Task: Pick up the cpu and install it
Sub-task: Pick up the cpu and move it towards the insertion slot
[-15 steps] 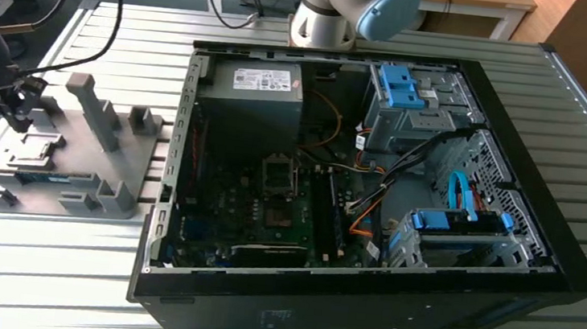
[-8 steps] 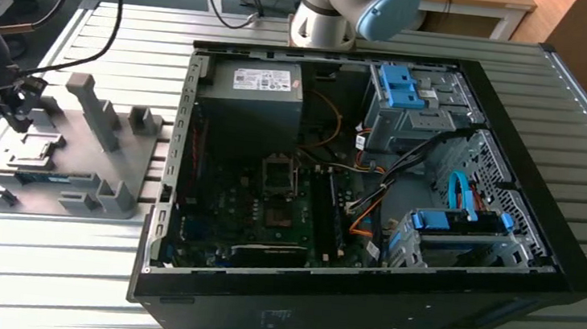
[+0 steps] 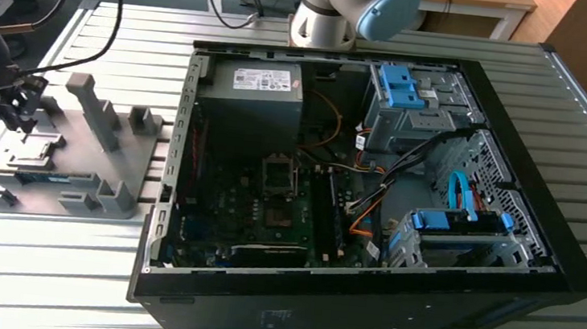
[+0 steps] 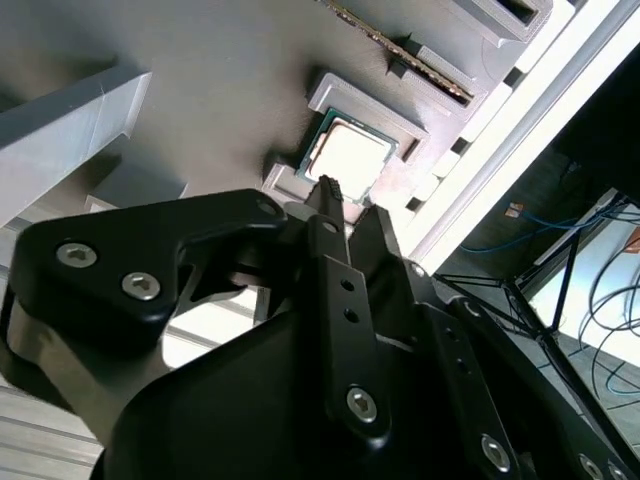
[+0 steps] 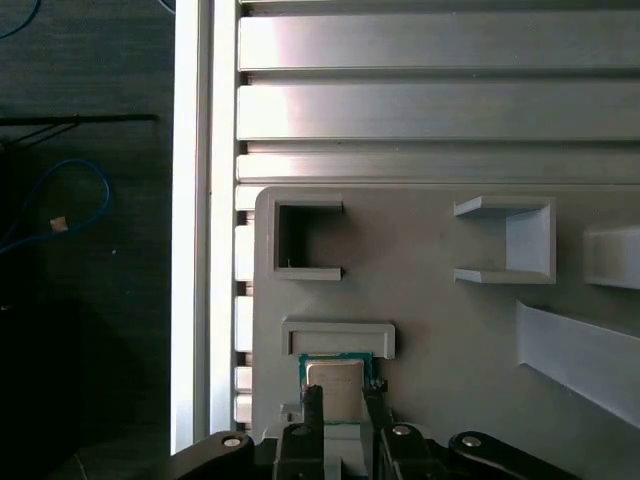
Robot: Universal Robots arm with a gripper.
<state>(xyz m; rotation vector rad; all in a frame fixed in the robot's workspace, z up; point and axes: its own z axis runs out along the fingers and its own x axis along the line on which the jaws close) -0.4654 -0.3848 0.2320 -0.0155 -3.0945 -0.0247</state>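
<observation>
While close: one cpu, one claw

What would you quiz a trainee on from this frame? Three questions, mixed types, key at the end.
1. True or false: the cpu is already seated in the motherboard socket.
2. The gripper is nearest to: A) the cpu B) the power supply C) the blue drive caddy.
3. Fill in: in the exterior view, the grey holder tray lies on the slatted table to the computer case's ____.
Key:
1. False. It lies in a recess of the grey holder tray.
2. A.
3. Left (the exterior view's left).
</observation>
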